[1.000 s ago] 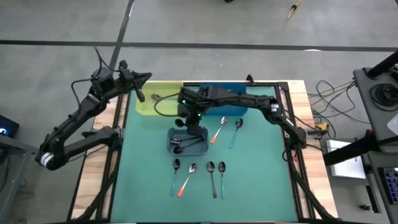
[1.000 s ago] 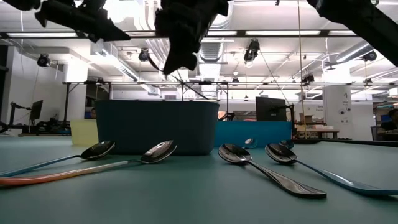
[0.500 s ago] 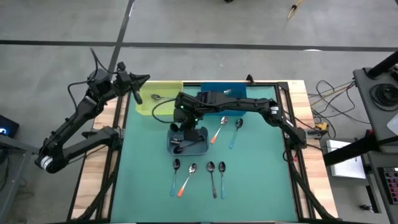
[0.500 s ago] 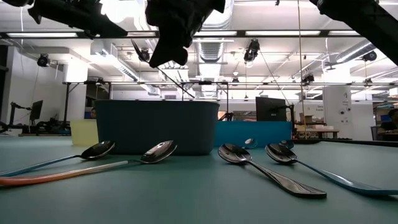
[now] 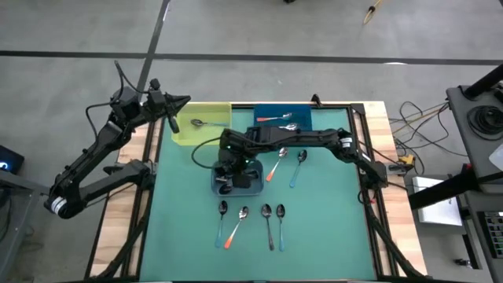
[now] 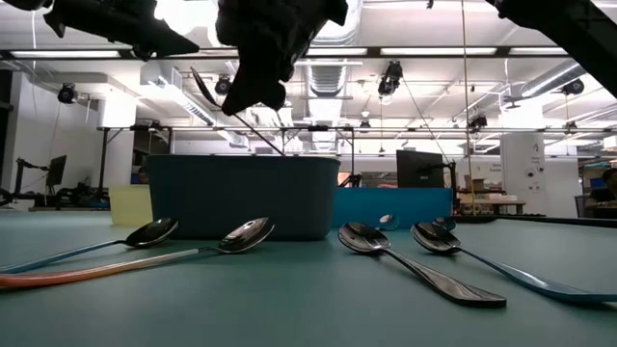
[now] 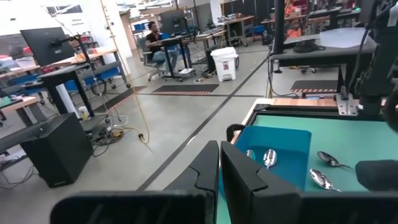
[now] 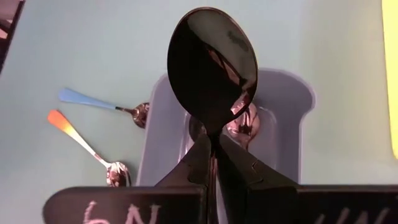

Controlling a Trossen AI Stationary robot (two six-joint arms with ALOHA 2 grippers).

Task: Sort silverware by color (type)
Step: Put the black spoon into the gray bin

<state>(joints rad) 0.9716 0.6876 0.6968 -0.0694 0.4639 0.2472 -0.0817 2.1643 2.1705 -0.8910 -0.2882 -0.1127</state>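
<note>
The left gripper (image 5: 174, 118) waits beside the yellow bin (image 5: 206, 132), its jaws pressed together on nothing. That bin holds one spoon, its colour hard to make out from above.

The right gripper (image 5: 225, 161) hangs over the grey bin (image 5: 255, 187), hiding most of what lies inside. Its jaws are clamped on a dark spoon (image 8: 212, 61), clearest in the right wrist view. Four spoons (image 5: 251, 222) lie in a row below the grey bin, two more (image 5: 288, 164) just right of it.

The blue bin (image 5: 302, 117) farther right holds more spoons.
</note>
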